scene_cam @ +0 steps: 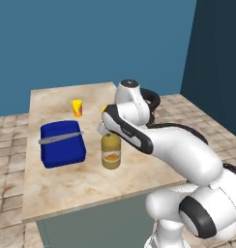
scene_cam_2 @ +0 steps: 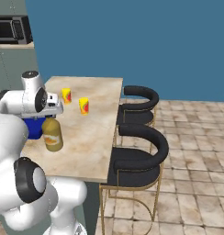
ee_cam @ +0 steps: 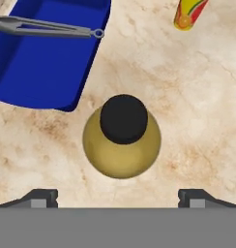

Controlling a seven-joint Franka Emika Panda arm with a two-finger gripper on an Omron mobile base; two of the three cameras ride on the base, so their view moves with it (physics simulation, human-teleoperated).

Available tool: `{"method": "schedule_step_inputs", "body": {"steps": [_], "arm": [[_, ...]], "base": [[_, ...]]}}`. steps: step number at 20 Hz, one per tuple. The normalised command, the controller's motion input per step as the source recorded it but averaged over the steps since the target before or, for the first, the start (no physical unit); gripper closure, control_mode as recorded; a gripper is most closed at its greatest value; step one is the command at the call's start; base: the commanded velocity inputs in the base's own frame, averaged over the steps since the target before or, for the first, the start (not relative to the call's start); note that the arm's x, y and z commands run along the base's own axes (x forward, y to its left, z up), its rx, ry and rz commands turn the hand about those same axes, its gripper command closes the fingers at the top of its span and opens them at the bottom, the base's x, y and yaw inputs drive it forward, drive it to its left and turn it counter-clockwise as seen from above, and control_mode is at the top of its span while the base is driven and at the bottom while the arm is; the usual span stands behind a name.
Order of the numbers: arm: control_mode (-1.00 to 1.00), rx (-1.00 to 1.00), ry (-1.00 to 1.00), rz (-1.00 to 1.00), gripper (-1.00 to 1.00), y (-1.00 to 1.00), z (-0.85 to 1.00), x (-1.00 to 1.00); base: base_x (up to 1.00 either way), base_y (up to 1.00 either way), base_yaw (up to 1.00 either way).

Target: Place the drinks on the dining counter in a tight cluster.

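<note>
On the dining counter (scene_cam: 66, 189), near its middle, the squat amber bottle (scene_cam: 111, 151) stands upright, black cap (ee_cam: 124, 119) up and orange label facing the base cameras. It rests on the beige marble top alone, with bare stone around its foot in the hand view.

Directly above it hangs the gripper (ee_cam: 118, 196), pointing straight down. Its two fingertips (ee_cam: 40, 197) stand wide apart, one on each side of the bottle and clear of it, so the fingers are released and grasp nothing. From the left base view the hand hides the bottle's neck and cap; from the right base view the hand sits just over the bottle's shoulder.

Just beside the bottle, toward the counter's left side, lies a blue tray (scene_cam: 63, 145) with grey tongs (scene_cam: 59, 138) laid across its rim. The tray and the bottle are close but apart.

Farther along the top stand two small yellow cups with red marks: one (scene_cam_2: 84, 105) nearer the stools' edge, the other (scene_cam_2: 66, 95) beyond it, both well apart from the bottle.

Two black stools (scene_cam_2: 137, 158) on gold frames stand against the counter's right long side. A microwave (scene_cam_2: 12, 29) sits in the far kitchen corner in the right base view.
</note>
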Motion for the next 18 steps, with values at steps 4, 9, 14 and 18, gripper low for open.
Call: {"method": "schedule_step_inputs", "body": {"steps": [4,9,14,18], "arm": [[-1.0,0.07,-0.04,0.0,-1.0,-0.3,0.0,-0.49],[-1.0,0.05,-0.04,-0.08,-1.0,-0.24,0.0,-0.47],[-1.0,0.0,0.0,-0.13,-1.0,-0.1,0.0,-0.39],[-1.0,0.0,-0.01,-0.12,-1.0,-0.1,0.0,-0.38]], "base": [[0.0,0.0,0.0],[0.0,0.0,0.0],[0.0,0.0,0.0],[0.0,0.0,0.0]]}}
